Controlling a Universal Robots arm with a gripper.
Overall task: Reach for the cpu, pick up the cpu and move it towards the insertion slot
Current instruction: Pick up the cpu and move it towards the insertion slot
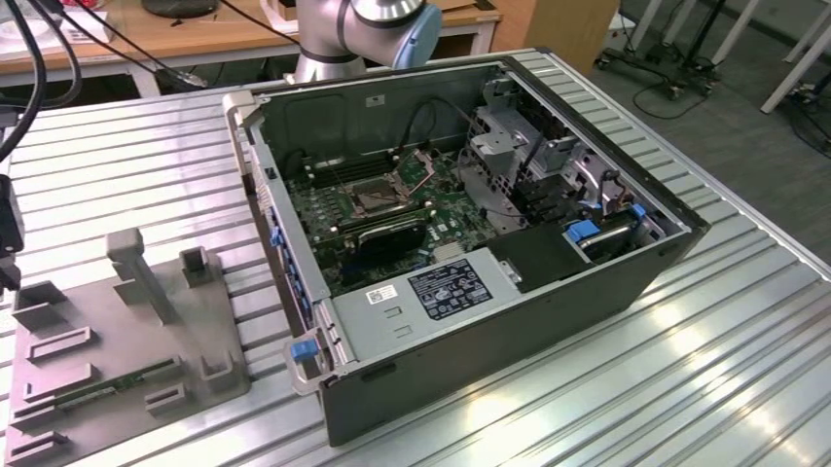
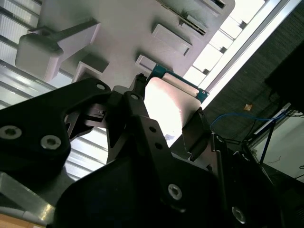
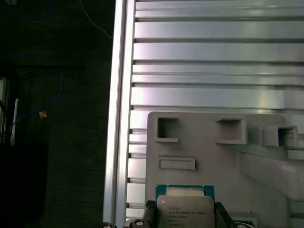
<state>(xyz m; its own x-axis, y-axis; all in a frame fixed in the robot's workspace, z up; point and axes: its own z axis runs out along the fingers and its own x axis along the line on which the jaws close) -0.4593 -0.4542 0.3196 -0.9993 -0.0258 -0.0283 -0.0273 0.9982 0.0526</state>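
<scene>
Over the grey fixture point(image 3: 213, 142), the cpu point(image 3: 184, 206) appears clamped by opposite edges in the pincer point(image 3: 185, 210); the insertion slot point(image 1: 370, 199) is found well apart, upper middle of the exterior view.

Quantities in view:
- one open black metal computer case point(image 1: 520, 292)
- one green motherboard point(image 1: 449, 209) inside it
- one square metal-framed insertion slot point(image 1: 368, 197)
- one silvery-grey flat square cpu point(image 3: 185, 210) with a green rim
- one grey moulded plastic fixture tray point(image 1: 117, 331)
- one narrow green memory stick point(image 1: 124, 382)
- one ribbed aluminium table point(image 1: 727, 389)
- one silver-and-blue robot arm point(image 1: 370, 29)
- one black gripper point(image 3: 185, 217), with two fingers point(image 3: 150, 211)
</scene>
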